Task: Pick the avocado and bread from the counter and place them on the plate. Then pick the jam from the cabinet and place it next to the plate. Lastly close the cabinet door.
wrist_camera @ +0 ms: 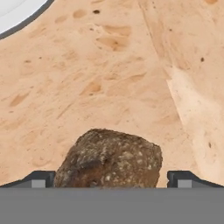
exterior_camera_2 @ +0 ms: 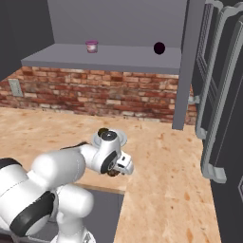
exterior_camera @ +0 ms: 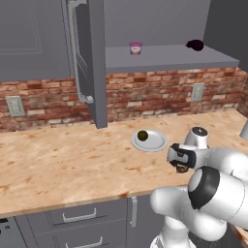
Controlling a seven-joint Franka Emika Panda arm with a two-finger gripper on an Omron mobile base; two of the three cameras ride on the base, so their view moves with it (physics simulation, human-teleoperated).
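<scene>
The bread [wrist_camera: 109, 157] is lying on the table [exterior_camera: 68, 164], near the front edge and just to the near right of the plate [exterior_camera: 156, 144]. In the hand view it is sitting between the two dark fingertips [wrist_camera: 38, 179], with bare wood grain spreading beyond it and a curve of the plate's rim showing at the far left corner. The pincer [wrist_camera: 109, 180] is standing wide open, one tip on either side of the mottled brown lump, and it is not possible to tell whether either tip is touching it. In the left base view the pincer [exterior_camera: 182, 168] is pointing down at the table with the white arm bending over from the lower right.

The avocado [exterior_camera: 142, 135] is resting on the plate, towards its left side. The plate is sitting on the table in front of the brick wall.

The jam [exterior_camera: 135, 48] is standing upright on the grey shelf inside the cabinet [exterior_camera: 169, 60], towards the left of the shelf. A dark maroon lump [exterior_camera: 195, 45] is lying well apart from it at the right end of the same shelf.

The cabinet door [exterior_camera: 89, 58] is standing open, swung out towards the table, its silvery bar handle [exterior_camera: 76, 53] running down it.
</scene>
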